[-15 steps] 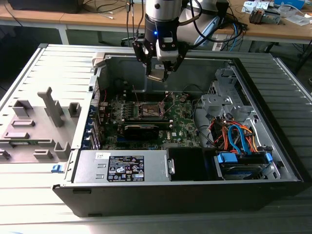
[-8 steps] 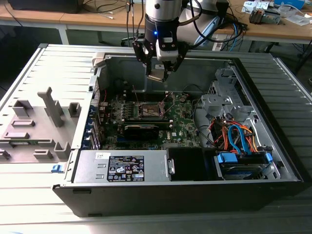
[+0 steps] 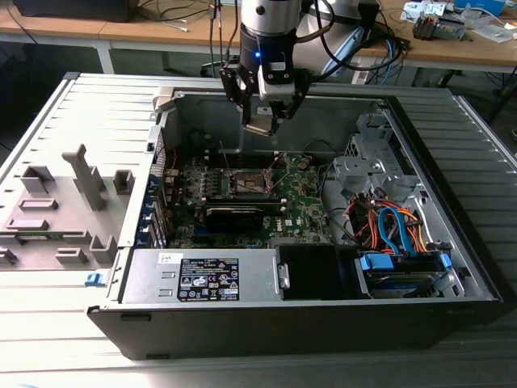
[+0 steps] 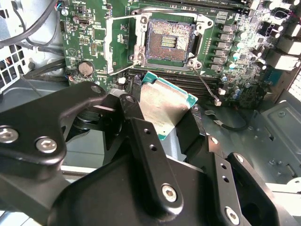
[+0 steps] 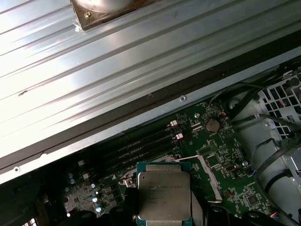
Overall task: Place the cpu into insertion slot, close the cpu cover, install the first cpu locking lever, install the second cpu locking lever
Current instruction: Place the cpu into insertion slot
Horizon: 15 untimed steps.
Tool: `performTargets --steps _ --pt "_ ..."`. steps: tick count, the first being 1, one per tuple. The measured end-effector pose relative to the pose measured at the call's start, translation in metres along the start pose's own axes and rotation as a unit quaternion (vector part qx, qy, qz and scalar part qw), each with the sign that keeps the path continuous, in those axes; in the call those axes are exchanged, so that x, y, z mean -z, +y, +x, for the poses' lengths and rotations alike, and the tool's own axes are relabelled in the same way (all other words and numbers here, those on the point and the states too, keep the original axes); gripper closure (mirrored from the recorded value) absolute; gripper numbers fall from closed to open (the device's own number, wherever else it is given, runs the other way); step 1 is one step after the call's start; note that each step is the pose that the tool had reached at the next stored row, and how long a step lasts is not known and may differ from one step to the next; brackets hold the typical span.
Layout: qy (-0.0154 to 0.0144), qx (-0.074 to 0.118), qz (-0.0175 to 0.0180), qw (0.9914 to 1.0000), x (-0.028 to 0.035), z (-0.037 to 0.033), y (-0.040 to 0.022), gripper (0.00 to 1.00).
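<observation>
The gripper (image 3: 262, 124) hangs above the motherboard (image 3: 300, 194) inside an open computer case (image 3: 323, 323) that lies on its side. Its fingers (image 4: 141, 132) are closed onto opposite edges of the cpu (image 4: 162, 106), holding it clear of the board with the silver face showing and a green edge visible. In the exterior view the cpu (image 3: 260, 127) is tilted and sits well above the slot (image 3: 248, 182), nearer the case's rear wall. In the second wrist view the slot (image 4: 168, 41) lies beyond the cpu, apart from it, with its brownish contact field exposed. The cover (image 4: 124, 17) is swung open beside the slot; green board shows through its window. A thin wire lever (image 4: 204, 84) runs out from one slot corner, unlatched. In the first wrist view the cpu (image 5: 163, 195) appears square and flat over the board, with memory slots (image 5: 141, 148) just beyond it.
</observation>
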<state>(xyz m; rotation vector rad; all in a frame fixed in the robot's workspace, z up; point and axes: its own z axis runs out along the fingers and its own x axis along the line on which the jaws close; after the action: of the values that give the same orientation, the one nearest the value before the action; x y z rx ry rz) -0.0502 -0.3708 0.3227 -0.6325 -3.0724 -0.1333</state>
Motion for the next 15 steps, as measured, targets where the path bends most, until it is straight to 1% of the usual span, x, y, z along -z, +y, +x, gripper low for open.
performTargets --steps 15 --pt "-0.0002 -0.003 -0.0001 0.99999 -0.0001 0.0000 0.0000 0.46"
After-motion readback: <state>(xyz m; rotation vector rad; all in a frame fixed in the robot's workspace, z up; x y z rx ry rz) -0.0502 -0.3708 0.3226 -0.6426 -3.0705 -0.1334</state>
